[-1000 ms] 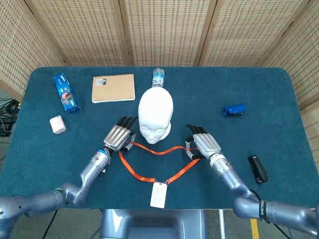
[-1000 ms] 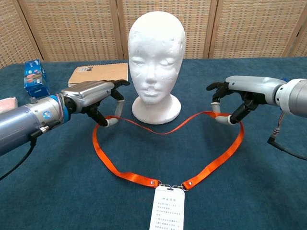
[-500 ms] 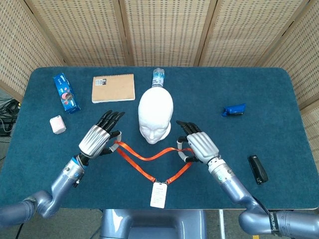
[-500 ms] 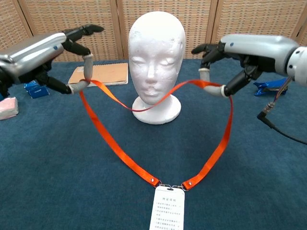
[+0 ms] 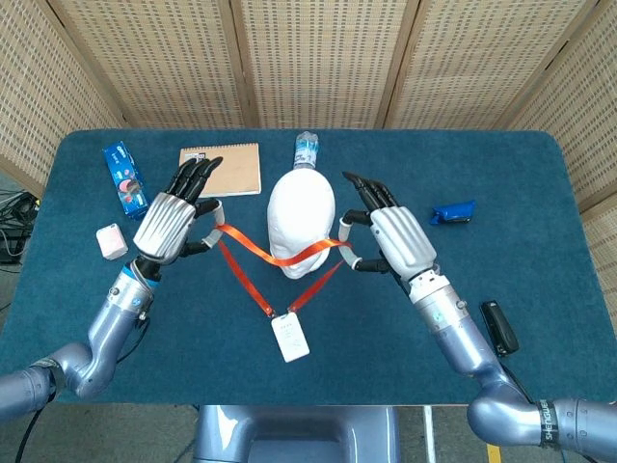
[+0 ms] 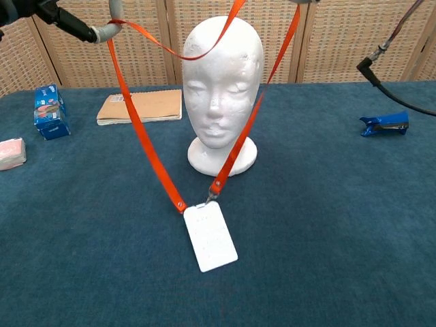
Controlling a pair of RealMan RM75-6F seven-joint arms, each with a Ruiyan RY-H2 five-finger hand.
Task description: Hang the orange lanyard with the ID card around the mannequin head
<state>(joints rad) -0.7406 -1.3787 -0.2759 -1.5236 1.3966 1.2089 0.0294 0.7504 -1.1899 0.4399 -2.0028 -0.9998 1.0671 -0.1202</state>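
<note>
**Orange lanyard raised over mannequin head, loop not yet dropped**

Orange lanyard [image 5: 253,243]: held spread in the air at both upper ends; the rear span sags across the front of the mannequin head [image 5: 301,214] at brow height in the chest view, not yet past the crown. Both straps run down and meet at a clip.

ID card [image 6: 210,236]: white, hanging at the clip, its lower end on or just above the blue worktop [image 5: 540,318] in front of the head base; contact cannot be told.

Left hand [image 5: 174,220]: raised on the left of the head, pinching the strap between thumb and a finger, other fingers extended toward the far edge.

Right hand [image 5: 393,237]: raised on the right of the head, holding the other end of the strap the same way.

Step in hand: lifting and opening the loop. By judgement, the next move calls for carrying both hands toward the far edge until the rear span clears the crown, then lowering so the strap settles round the neck, card to the front.

Change from half a second ago: both hands have risen, the right almost wholly out of the chest view, the loop has gone from chin level to the brow, and the card has slid nearer the head.

Other items: notebook [image 5: 220,171] and blue packet [image 5: 127,179] toward the far left corner; small blue wrapped packet at right; bottle [image 5: 307,150] behind the head
</note>
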